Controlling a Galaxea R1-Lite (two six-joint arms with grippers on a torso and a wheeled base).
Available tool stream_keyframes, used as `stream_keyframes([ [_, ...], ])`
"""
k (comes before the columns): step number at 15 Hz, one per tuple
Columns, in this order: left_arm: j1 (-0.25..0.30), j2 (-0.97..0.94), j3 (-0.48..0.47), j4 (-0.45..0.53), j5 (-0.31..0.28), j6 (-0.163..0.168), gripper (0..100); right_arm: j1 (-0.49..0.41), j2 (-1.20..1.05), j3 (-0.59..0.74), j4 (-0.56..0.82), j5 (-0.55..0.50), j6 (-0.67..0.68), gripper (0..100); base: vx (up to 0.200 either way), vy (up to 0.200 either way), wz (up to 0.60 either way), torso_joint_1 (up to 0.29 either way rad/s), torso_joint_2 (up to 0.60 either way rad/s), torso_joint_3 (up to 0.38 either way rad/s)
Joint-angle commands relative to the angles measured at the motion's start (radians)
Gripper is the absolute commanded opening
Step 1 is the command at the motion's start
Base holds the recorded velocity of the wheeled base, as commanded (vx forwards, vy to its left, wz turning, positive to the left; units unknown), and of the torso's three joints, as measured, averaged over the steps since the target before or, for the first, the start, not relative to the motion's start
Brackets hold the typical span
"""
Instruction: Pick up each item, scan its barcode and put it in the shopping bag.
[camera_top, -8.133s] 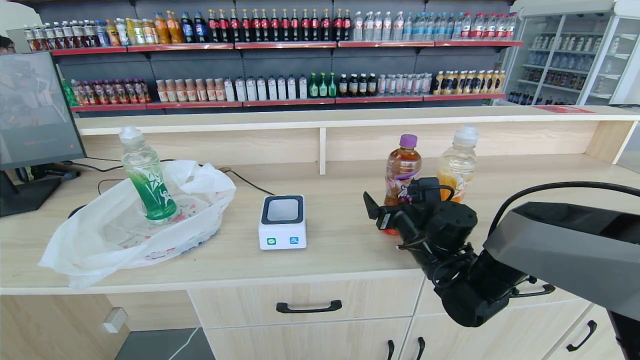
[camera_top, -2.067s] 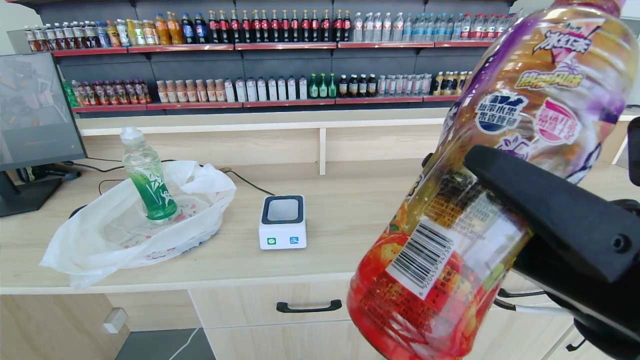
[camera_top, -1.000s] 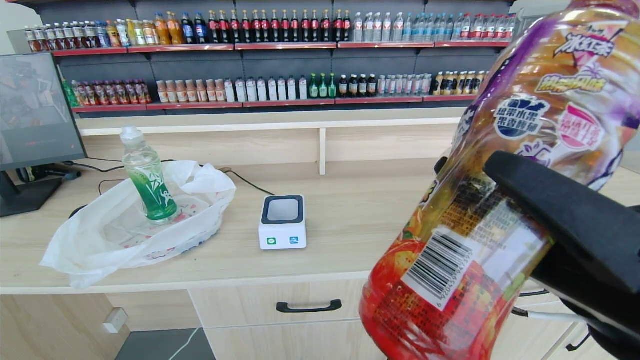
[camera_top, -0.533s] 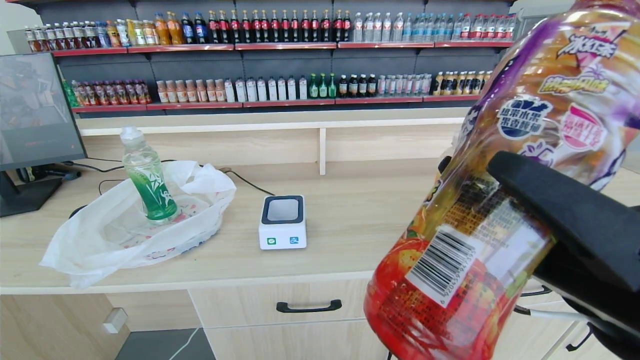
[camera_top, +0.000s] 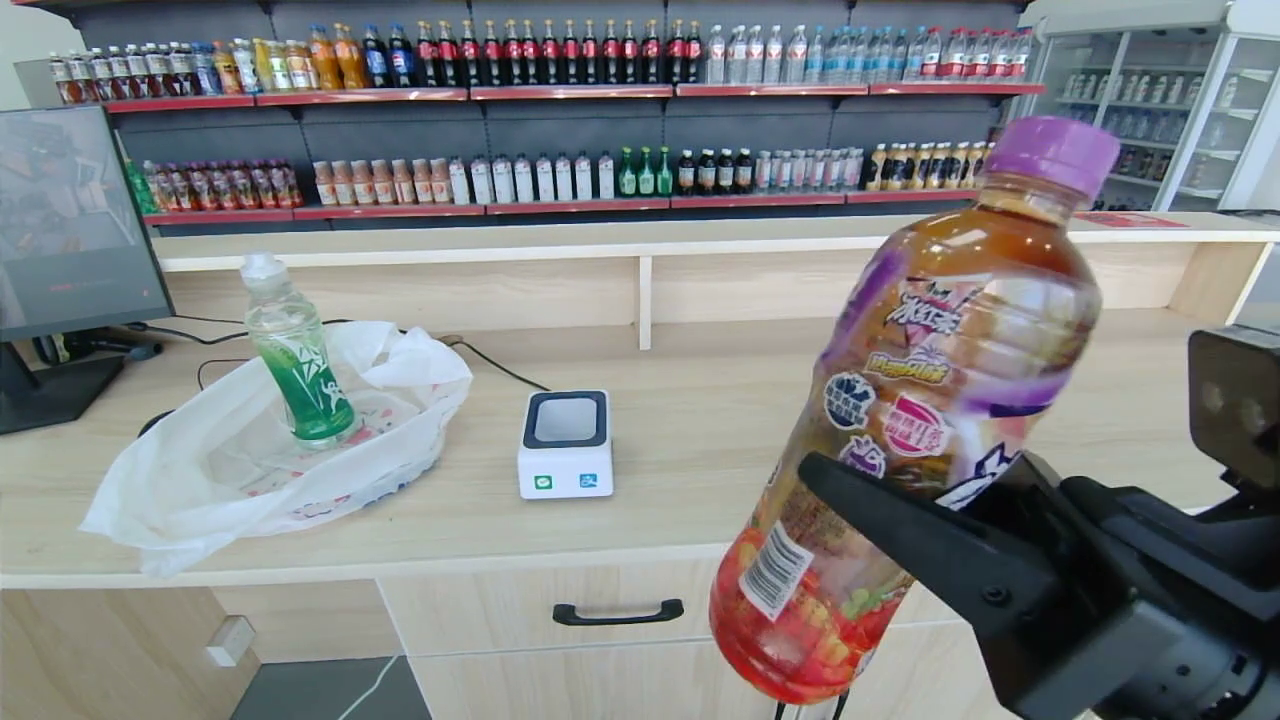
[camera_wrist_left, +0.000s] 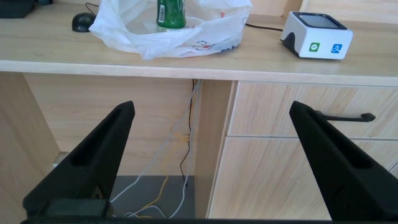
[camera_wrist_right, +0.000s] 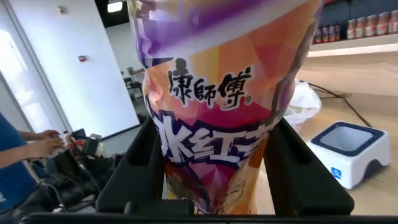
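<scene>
My right gripper (camera_top: 860, 500) is shut on a tea bottle (camera_top: 930, 400) with a purple cap and an orange-purple label. It holds the bottle tilted in the air, in front of the counter's right part. In the right wrist view the bottle (camera_wrist_right: 217, 112) sits between the two black fingers (camera_wrist_right: 140, 162). The white scanner (camera_top: 565, 443) stands mid-counter, left of the bottle. The shopping bag (camera_top: 200, 470) lies open at the left with a green bottle (camera_top: 295, 350) upright in it. My left gripper (camera_wrist_left: 211, 109) is open, low before the cabinet front, below the bag (camera_wrist_left: 186, 34) and the scanner (camera_wrist_left: 316, 34).
A monitor (camera_top: 70, 220) stands at the counter's far left, with cables and a mouse (camera_wrist_left: 81, 22) near the bag. A raised ledge (camera_top: 640, 240) runs along the counter's back. Drawers with black handles (camera_top: 615, 612) lie below. Drink shelves (camera_top: 560, 90) fill the far wall.
The held bottle has moved away from the head camera and lower, so its cap now shows. Its barcode has turned toward the lower left. Bag, green bottle and scanner have not moved.
</scene>
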Motion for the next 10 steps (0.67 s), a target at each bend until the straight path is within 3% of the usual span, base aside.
stream_keyframes([
  [1,0.0,0.0,0.0,0.0,0.0,0.0,100,-0.05,0.068,0.023,-0.003,-0.004,-0.084,0,0.0,0.0,0.0,0.0,0.0,0.0],
  [3,0.0,0.0,0.0,0.0,0.0,0.0,100,-0.096,0.1,0.049,-0.003,-0.013,-0.179,0,0.0,0.0,0.0,0.0,0.0,0.0],
  [7,0.0,0.0,0.0,0.0,0.0,0.0,100,-0.224,0.134,-0.044,-0.003,-0.219,-0.267,0,0.0,0.0,0.0,0.0,0.0,0.0],
  [10,0.0,0.0,0.0,0.0,0.0,0.0,100,-0.292,0.136,-0.084,-0.003,-0.23,-0.271,0,0.0,0.0,0.0,0.0,0.0,0.0],
])
